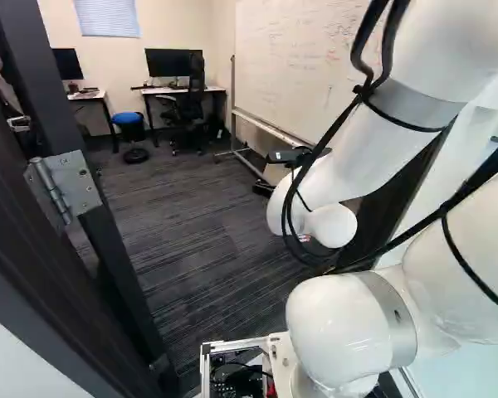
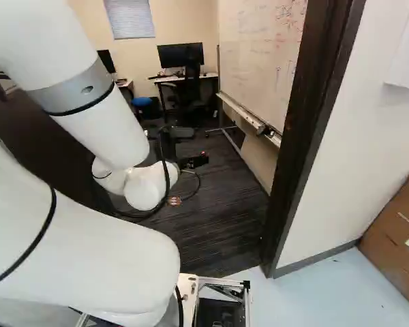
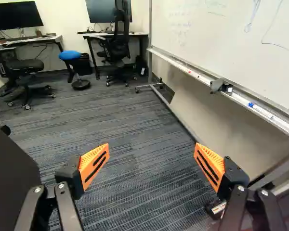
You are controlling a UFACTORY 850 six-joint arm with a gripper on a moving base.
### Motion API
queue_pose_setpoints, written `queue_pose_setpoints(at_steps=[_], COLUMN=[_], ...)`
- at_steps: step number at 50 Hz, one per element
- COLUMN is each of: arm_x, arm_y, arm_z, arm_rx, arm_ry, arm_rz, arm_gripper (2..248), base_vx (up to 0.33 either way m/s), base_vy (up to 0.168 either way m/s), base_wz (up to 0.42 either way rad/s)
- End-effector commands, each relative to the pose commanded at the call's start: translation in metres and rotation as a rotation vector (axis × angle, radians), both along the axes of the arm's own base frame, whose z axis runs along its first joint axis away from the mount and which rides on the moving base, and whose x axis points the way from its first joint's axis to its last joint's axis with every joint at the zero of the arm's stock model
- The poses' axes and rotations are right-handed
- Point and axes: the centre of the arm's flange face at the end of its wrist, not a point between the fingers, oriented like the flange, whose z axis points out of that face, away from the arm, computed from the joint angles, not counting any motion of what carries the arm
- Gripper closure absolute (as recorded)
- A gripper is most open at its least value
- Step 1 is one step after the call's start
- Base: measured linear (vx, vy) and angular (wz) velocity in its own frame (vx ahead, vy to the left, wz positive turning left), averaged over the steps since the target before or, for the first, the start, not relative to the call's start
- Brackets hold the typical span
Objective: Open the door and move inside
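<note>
We'd call this an office, pretty easily tbh. Along the far wall we've got a desk [image 3: 36, 40] with a monitor [image 3: 17, 15] on it, then a second desk [image 3: 132, 35] with its own dark screen [image 3: 106, 10]. There are wheeled office chairs [image 3: 118, 48] and a round stool [image 3: 69, 55] with a blue seat. Down one side runs a big whiteboard [image 3: 221, 38] covered in scribbles, with a marker [image 3: 261, 110] lying on its ledge. Throw in the streaky grey carpet [image 3: 101, 120] and the window blinds [image 1: 108, 16], and yeah, we're saying office.
</note>
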Motion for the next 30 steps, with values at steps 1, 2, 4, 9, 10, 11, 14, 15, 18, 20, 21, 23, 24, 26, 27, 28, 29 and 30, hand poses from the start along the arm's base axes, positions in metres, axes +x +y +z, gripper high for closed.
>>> queue_pose_setpoints(at_steps=[1,2,4,9,10,11,14,15,18,20,21,23,24,26,27,28,29,30], arm_x=[0.0000,0.0000,0.0000,0.0000,0.0000,0.0000,0.0000,0.0000,0.0000,0.0000,0.0000,0.0000,0.0000,0.0000,0.0000,0.0000,0.0000,0.0000], arm_y=[0.0000,0.0000,0.0000,0.0000,0.0000,0.0000,0.0000,0.0000,0.0000,0.0000,0.0000,0.0000,0.0000,0.0000,0.0000,0.0000,0.0000,0.0000], arm_z=[0.0000,0.0000,0.0000,0.0000,0.0000,0.0000,0.0000,0.0000,0.0000,0.0000,0.0000,0.0000,0.0000,0.0000,0.0000,0.0000,0.0000,0.0000], arm_rx=[0.000,0.000,0.000,0.000,0.000,0.000,0.000,0.000,0.000,0.000,0.000,0.000,0.000,0.000,0.000,0.000,0.000,0.000], arm_ry=[0.000,0.000,0.000,0.000,0.000,0.000,0.000,0.000,0.000,0.000,0.000,0.000,0.000,0.000,0.000,0.000,0.000,0.000], arm_rz=[0.000,0.000,0.000,0.000,0.000,0.000,0.000,0.000,0.000,0.000,0.000,0.000,0.000,0.000,0.000,0.000,0.000,0.000], arm_gripper=[3,3,3,3,3,3,3,3,3,3,3,3,3,3,3,3,3,3], base_vx=[0.110,0.105,0.098,0.093,0.091,0.101,0.091,0.099,0.100,0.111,0.100,0.109,0.112,0.103,0.122,0.132,0.110,0.113], base_vy=[0.053,0.054,0.052,0.045,0.047,0.047,0.047,0.045,0.048,0.051,0.049,0.052,0.050,0.049,0.054,0.057,0.039,0.038], base_wz=[0.253,0.247,0.230,0.220,0.212,0.228,0.215,0.225,0.229,0.239,0.215,0.236,0.239,0.231,0.289,0.325,0.259,0.265])
